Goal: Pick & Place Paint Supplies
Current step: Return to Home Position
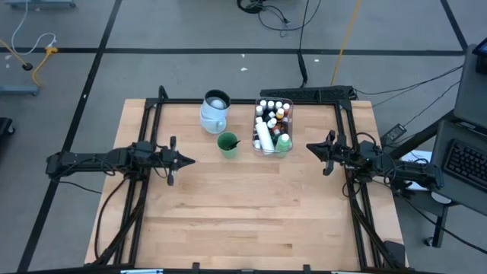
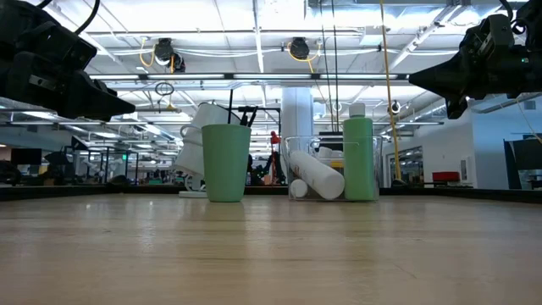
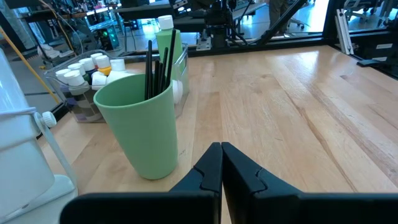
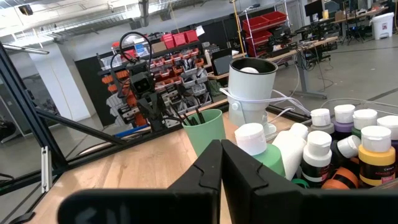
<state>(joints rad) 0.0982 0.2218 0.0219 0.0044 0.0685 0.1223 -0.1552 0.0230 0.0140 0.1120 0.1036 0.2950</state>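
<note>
Surface: pale wooden top carried on a dark frame; all the things stand together at its far middle, and the arms reach in from its left and right edges.
Left hand: raised above the left middle of the surface, fingers pressed together and holding nothing, well apart from the green cup.
Right hand: raised above the right middle, fingers together and holding nothing, near the right side of the clear tub.
Small paint bottles: packed upright in the far part of the clear tub, with white and coloured caps.
Large white bottle: lying on its side inside the tub.
Large green bottle: upright in the near right corner of the tub.
Brushes: dark handles standing in the green cup, just left of the tub's near end.
Jug: pale blue, far of the cup and left of the tub.
Room: grey floor crossed by dark lines and loose cables; a keyboard lies right of the surface; shelving with red bins and rows of ceiling lights show beyond.
</note>
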